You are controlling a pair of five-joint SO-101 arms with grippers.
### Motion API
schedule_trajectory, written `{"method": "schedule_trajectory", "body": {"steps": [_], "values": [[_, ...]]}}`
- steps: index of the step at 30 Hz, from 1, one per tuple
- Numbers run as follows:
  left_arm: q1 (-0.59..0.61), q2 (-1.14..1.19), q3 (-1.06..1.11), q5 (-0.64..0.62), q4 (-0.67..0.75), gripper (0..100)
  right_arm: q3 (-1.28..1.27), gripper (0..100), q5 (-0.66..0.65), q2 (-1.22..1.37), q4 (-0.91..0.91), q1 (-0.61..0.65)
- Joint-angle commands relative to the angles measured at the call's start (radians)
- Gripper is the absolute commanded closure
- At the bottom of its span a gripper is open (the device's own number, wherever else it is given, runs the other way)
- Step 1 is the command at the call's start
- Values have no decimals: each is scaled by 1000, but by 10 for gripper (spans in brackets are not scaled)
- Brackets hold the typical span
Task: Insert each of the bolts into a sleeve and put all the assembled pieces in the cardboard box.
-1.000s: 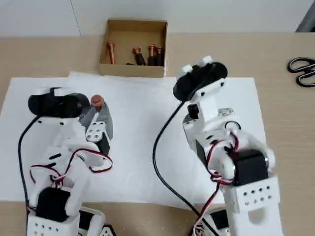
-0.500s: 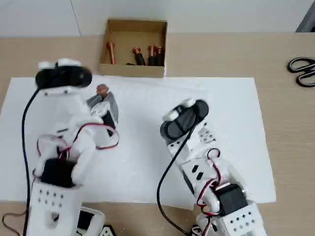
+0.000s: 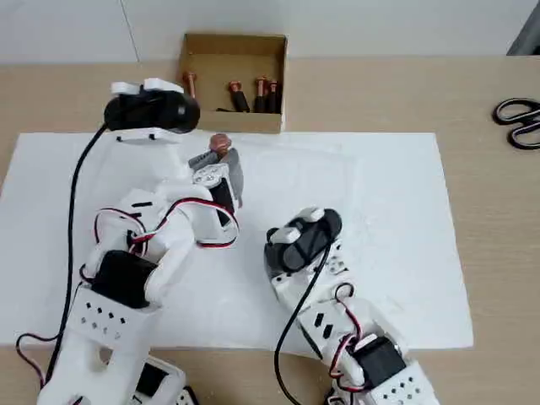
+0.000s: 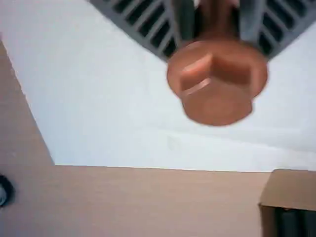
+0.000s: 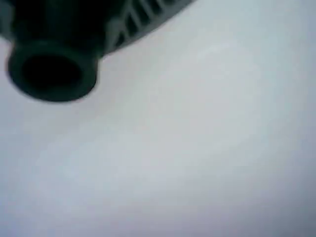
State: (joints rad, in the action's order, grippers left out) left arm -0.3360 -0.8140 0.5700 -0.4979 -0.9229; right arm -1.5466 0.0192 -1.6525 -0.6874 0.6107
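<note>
My left gripper (image 3: 221, 155) is shut on a copper bolt (image 3: 220, 142), just in front of the cardboard box (image 3: 229, 123). In the left wrist view the bolt's hex head (image 4: 217, 81) sticks out past the grey fingers (image 4: 148, 19), above white paper, with a corner of the cardboard box (image 4: 289, 190) beyond. Several assembled bolt-and-sleeve pieces (image 3: 251, 94) lie in the box. My right arm (image 3: 304, 240) hangs low over the middle of the paper. Its gripper (image 5: 64, 24) is shut on a black sleeve (image 5: 52, 74), whose open end faces the camera.
A white paper sheet (image 3: 380, 211) covers the wooden table (image 3: 405, 93). Scissors (image 3: 519, 122) lie at the far right edge. A black cable (image 3: 291, 321) trails from the right arm.
My left arm has swung right and away, carrying the bolt closer to the box. My right arm has pulled back from near the box to the middle of the paper.
</note>
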Motion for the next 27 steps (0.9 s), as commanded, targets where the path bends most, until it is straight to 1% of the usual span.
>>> {"method": "schedule_trajectory", "body": {"steps": [1, 3, 7, 12, 16, 20, 23, 27], "values": [[-55, -3, 4, -2, 72, 994, -5, 995, 14, -56, 18, 12], [-81, -3, 53, 12, 118, 994, -14, 995, 15, -68, 18, 12], [-92, -5, 148, 21, 221, 994, -28, 995, 15, -77, 24, 12], [-94, -14, 174, 21, 230, 994, -28, 995, 15, -77, 24, 12], [-138, -106, 228, 25, 232, 994, -29, 995, 17, -71, 22, 12], [-144, -173, 285, 58, 253, 994, -29, 995, 17, -71, 22, 10], [-147, -184, 311, 66, 290, 994, -29, 995, 17, -71, 24, 10], [-155, -187, 338, 66, 292, 994, -29, 995, 17, -71, 24, 10]]}}
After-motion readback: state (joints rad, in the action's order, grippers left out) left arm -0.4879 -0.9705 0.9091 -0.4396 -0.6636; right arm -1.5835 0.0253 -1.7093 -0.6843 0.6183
